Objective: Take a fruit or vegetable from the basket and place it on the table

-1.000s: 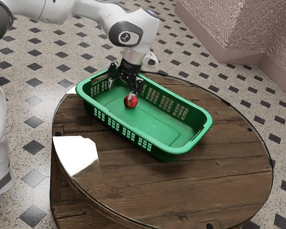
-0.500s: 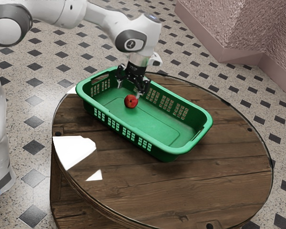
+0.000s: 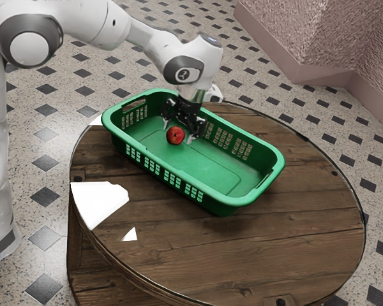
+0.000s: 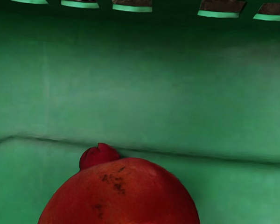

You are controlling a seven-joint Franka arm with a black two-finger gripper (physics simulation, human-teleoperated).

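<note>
Exterior view: the gripper (image 3: 178,134) stands open inside the green basket (image 3: 276,167), 2 fingers spread astride the red fruit (image 3: 175,136), with no hold; basket floor stretches toward the exterior view's right. Wrist view: slotted wall (image 4: 175,28) beyond the fruit.
</note>
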